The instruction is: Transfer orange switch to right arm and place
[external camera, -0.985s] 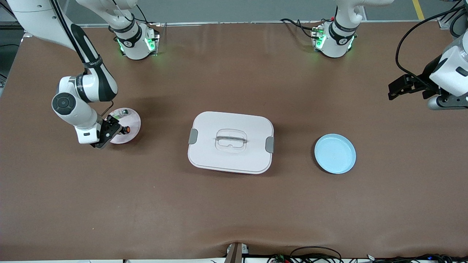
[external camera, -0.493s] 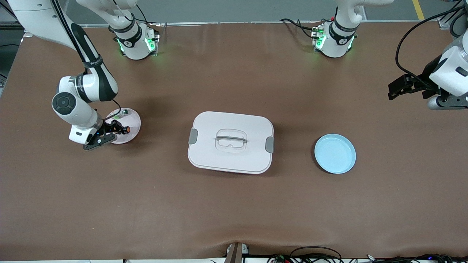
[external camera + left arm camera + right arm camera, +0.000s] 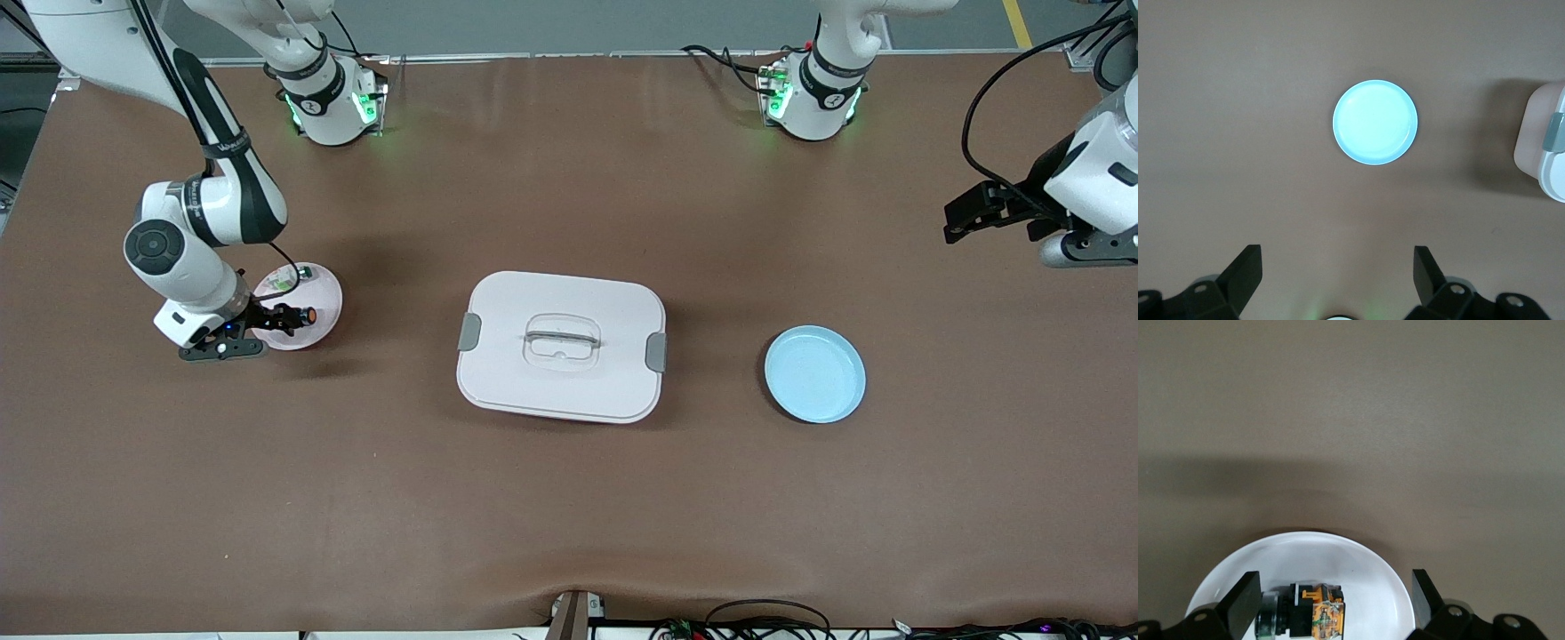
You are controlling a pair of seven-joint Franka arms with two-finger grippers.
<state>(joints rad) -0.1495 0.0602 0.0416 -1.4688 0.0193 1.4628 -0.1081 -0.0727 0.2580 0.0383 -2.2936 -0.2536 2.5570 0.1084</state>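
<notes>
The switch (image 3: pixel 303 314) lies flat on the pink plate (image 3: pixel 325 298), orange end toward the box (image 3: pixel 561 346). Right pincer (image 3: pixel 286 318) gapes around it; left pincer (image 3: pixel 1337 275) waits open high above the table.

No text can be read anywhere (the small lettering on the arms' black joint bands stays illegible).
</notes>
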